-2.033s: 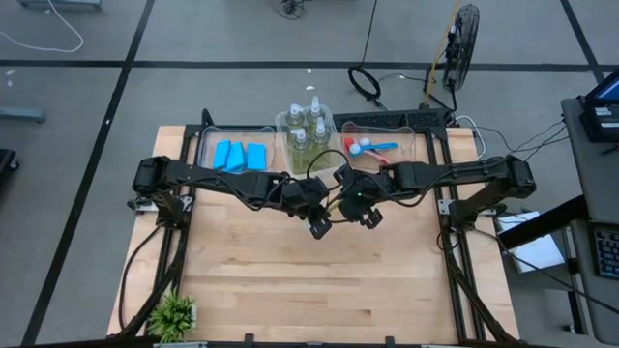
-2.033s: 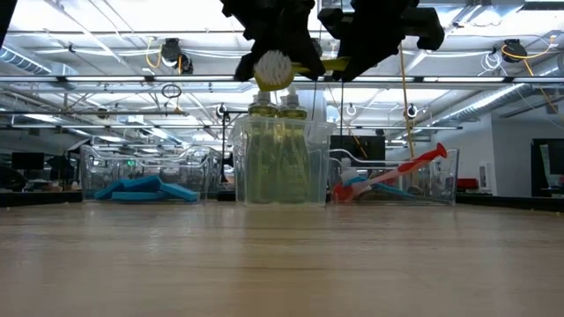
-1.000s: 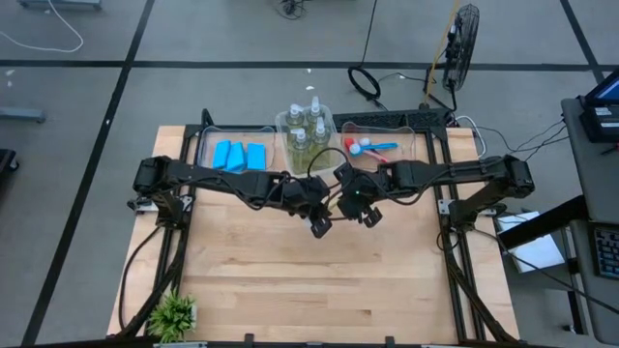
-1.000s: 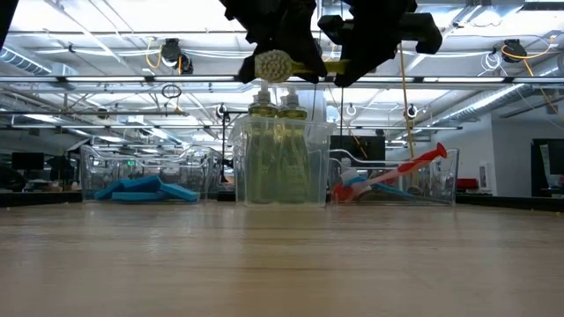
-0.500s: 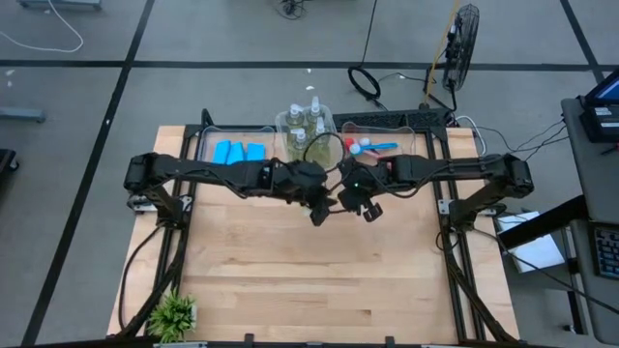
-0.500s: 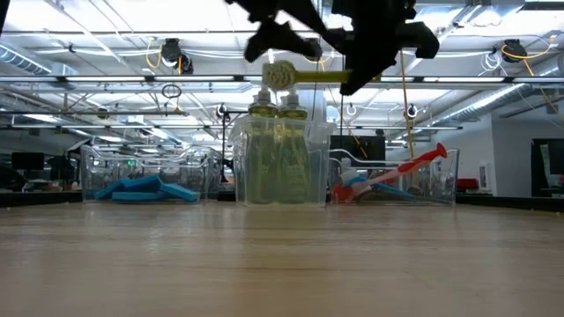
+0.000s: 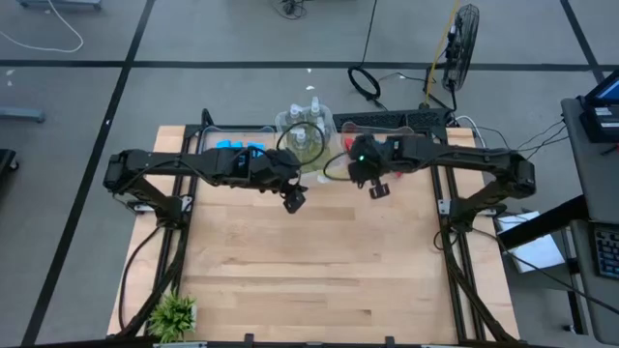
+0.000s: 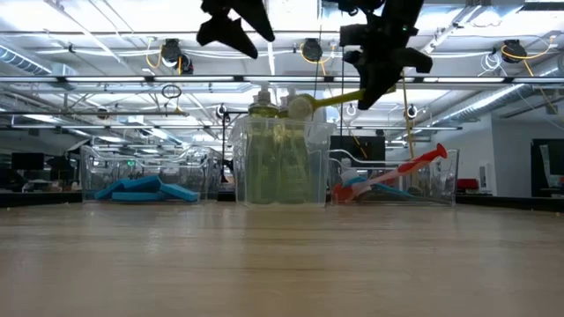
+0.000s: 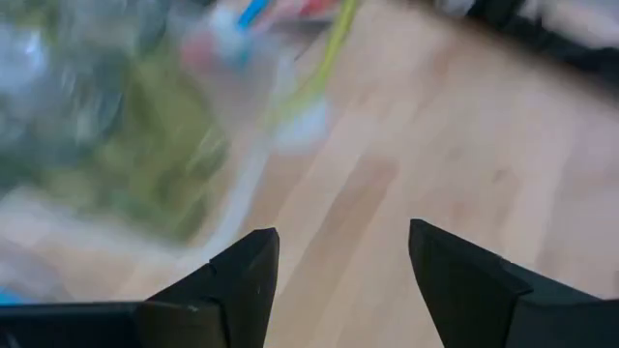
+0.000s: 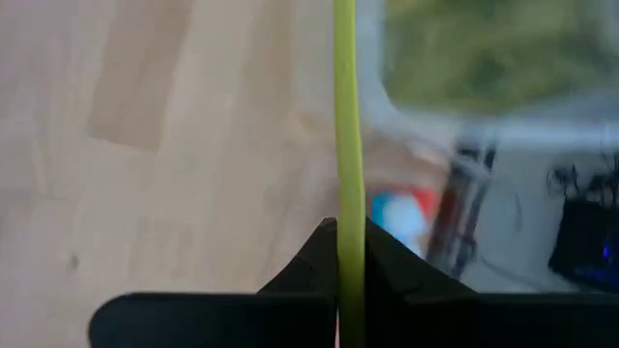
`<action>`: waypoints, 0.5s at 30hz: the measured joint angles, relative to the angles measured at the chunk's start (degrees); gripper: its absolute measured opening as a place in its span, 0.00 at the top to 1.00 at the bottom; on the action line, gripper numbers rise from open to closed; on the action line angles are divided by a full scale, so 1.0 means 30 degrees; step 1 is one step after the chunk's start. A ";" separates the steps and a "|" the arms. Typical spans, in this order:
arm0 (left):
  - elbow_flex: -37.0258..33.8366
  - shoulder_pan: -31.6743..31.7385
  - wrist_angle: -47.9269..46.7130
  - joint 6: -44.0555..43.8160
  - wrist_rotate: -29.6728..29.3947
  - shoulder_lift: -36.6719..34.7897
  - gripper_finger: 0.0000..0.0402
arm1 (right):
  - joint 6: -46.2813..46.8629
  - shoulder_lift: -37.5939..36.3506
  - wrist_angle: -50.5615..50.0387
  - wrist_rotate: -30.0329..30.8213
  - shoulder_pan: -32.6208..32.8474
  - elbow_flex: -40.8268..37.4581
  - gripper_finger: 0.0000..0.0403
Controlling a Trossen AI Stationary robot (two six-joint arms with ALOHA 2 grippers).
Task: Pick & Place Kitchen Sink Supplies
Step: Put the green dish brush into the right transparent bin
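My right gripper (image 8: 374, 88) is shut on a yellow-green long-handled brush (image 8: 330, 99), high above the table. The brush's white head (image 8: 300, 107) hangs level with the tops of the pump bottles (image 8: 278, 163), which stand in the middle clear bin. My left gripper (image 8: 236, 32) is open with nothing between its fingers (image 9: 247, 280), up and to the left of the brush head. In the high view it (image 7: 293, 200) is near the bottle bin (image 7: 305, 130). Blue sponges (image 7: 237, 150) lie in the left bin. Red and blue brushes (image 8: 397, 172) lean in the right bin. My right gripper pinches the brush's thin yellow-green handle (image 10: 346, 208) between its two fingers, well away from the head. The fingers come slanting down from above. The brush is lifted clear of the table. It sticks out past the fingertips, tilted, with its head lower than the held part.
Three clear bins stand in a row along the far edge of the wooden table (image 7: 309, 271). A small green potted plant (image 7: 174, 314) sits at the near left corner. The wide middle and near part of the tabletop holds nothing else.
My left gripper has opened and let go of the brush's head end. It then went up and toward the table's left. My right gripper has carried the brush toward the far edge. The brush head has dropped, so the brush now tilts down toward the bottle bin.
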 joint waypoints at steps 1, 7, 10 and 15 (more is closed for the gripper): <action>0.0000 -0.0007 -0.0566 -0.0011 -0.0178 0.0027 0.42 | 0.0029 -0.0138 -0.0110 0.0215 -0.0251 0.0000 0.98; -0.0051 -0.0007 -0.1718 0.0167 -0.1074 -0.0083 0.42 | 0.0118 -0.1540 -0.0592 0.1928 -0.1991 0.0000 0.98; -0.0051 0.0036 -0.1812 0.0510 -0.1310 -0.0029 0.42 | 0.0119 -0.2460 -0.0801 0.1983 -0.2951 0.0000 0.98; -0.0051 0.0340 -0.2116 0.0589 -0.1632 -0.0035 0.42 | 0.0149 -0.3637 -0.1238 0.3914 -0.4710 0.0000 0.98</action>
